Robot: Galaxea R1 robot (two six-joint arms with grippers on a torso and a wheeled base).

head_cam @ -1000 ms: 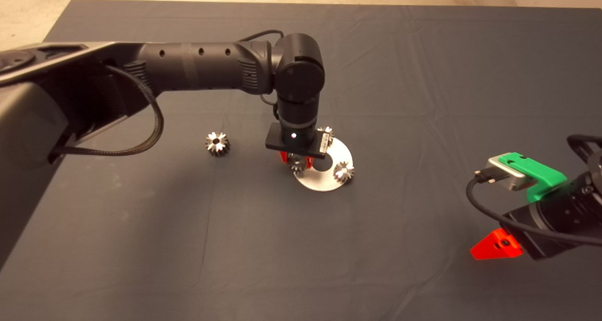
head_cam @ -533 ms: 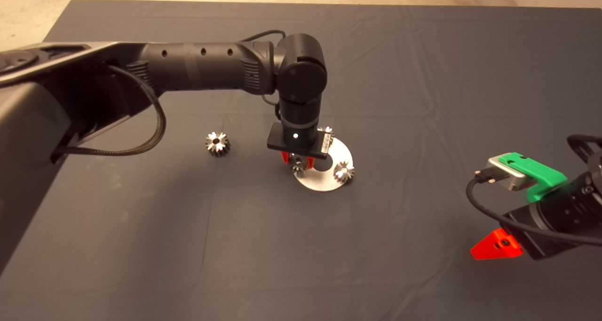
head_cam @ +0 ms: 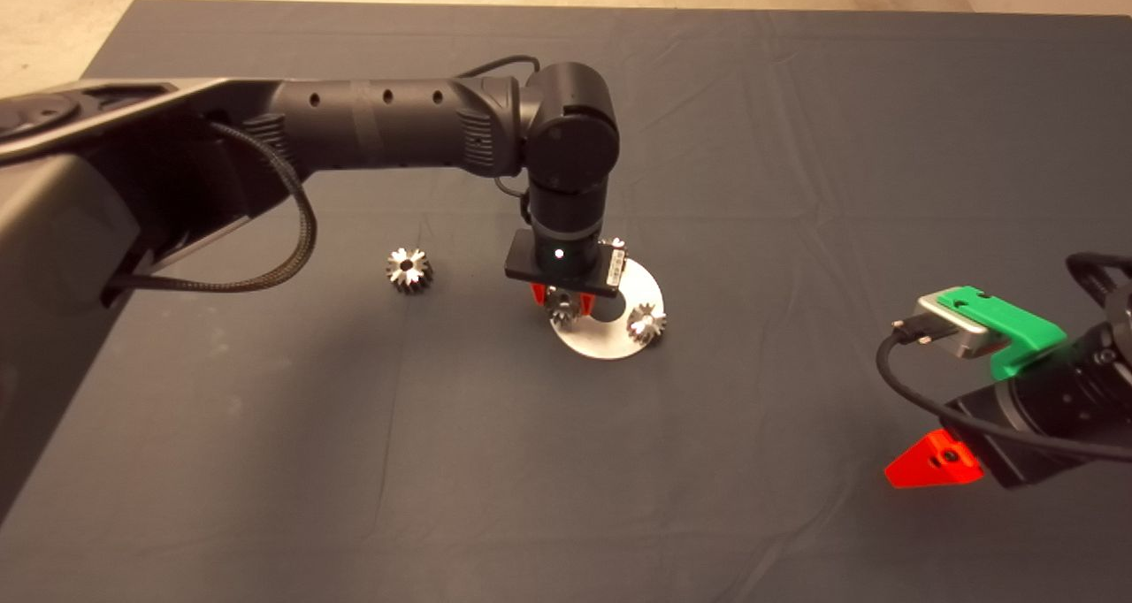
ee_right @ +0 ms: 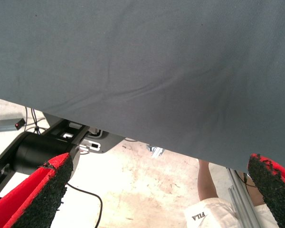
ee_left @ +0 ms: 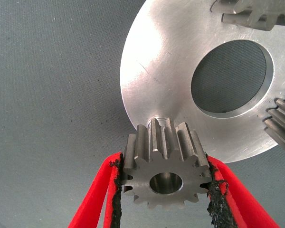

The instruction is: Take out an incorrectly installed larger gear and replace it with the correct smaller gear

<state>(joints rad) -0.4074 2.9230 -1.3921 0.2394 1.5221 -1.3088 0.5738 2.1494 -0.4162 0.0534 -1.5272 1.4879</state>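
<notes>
My left gripper (head_cam: 562,303) hangs over the near-left rim of a round silver plate (head_cam: 610,342) and is shut on the smaller gear (ee_left: 165,164). In the left wrist view the black pads (ee_left: 115,190) press both sides of this gear. Its far end sits at a short peg on the plate's rim (ee_left: 147,61). Two matching gears stand on the plate, one at the near right (head_cam: 646,323) and one at the back (head_cam: 614,247), half hidden by the wrist. The larger gear (head_cam: 409,270) lies alone on the mat, left of the plate. My right gripper (ee_right: 156,190) is parked open at the lower right.
The plate has a large round hole (ee_left: 229,77) in its middle. The right gripper's red finger (head_cam: 933,461) and cable (head_cam: 893,377) sit over the mat's right side. The right wrist view shows the mat's edge, floor, cables and a person's leg (ee_right: 208,183).
The left arm has shifted slightly to the right and away with the gear still gripped. The right arm and the other gears have not moved.
</notes>
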